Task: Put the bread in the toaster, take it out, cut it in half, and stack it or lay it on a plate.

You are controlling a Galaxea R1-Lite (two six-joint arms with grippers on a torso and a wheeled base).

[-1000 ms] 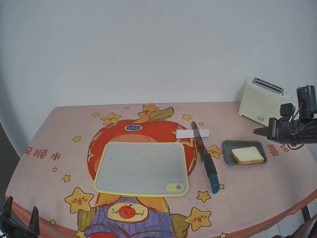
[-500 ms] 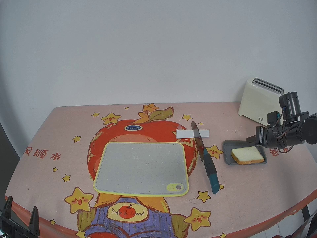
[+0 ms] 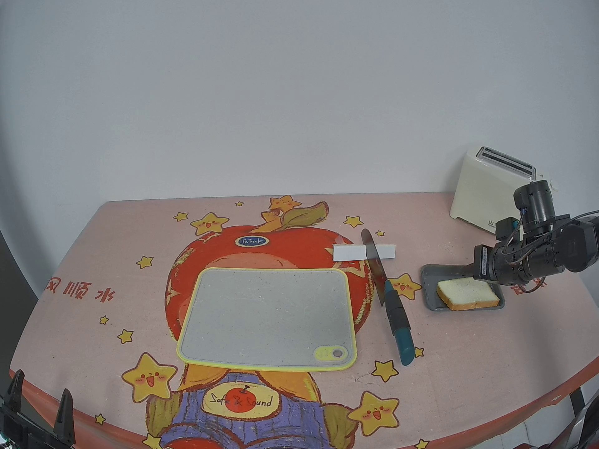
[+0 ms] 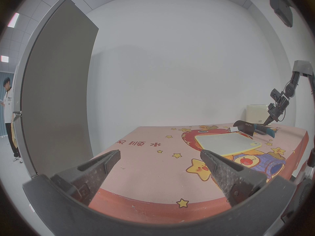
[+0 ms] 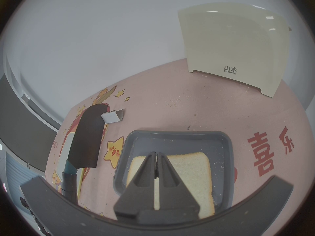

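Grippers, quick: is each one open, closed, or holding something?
Left gripper: open, empty.
Right gripper: closed, empty, near the bread.

Print turns up first on the toaster (image 3: 493, 197): a short dark mark low on its cream side wall, two characters over a line of small letters. Over to the tabletop (image 3: 468, 357). Large red characters (image 3: 78, 289) run along its left part, upright in the head view. Two more red characters sit just beside the grey tray (image 5: 229, 154). On the painted apple (image 3: 299, 251), a dark blue oval label (image 3: 253, 241) carries pale script. Nearer the robot, a yellow oval badge (image 3: 242, 400) holds dark handwritten-style lettering around a small apple. The knife (image 3: 390, 300) has tiny white print on its blade, too small to make out.
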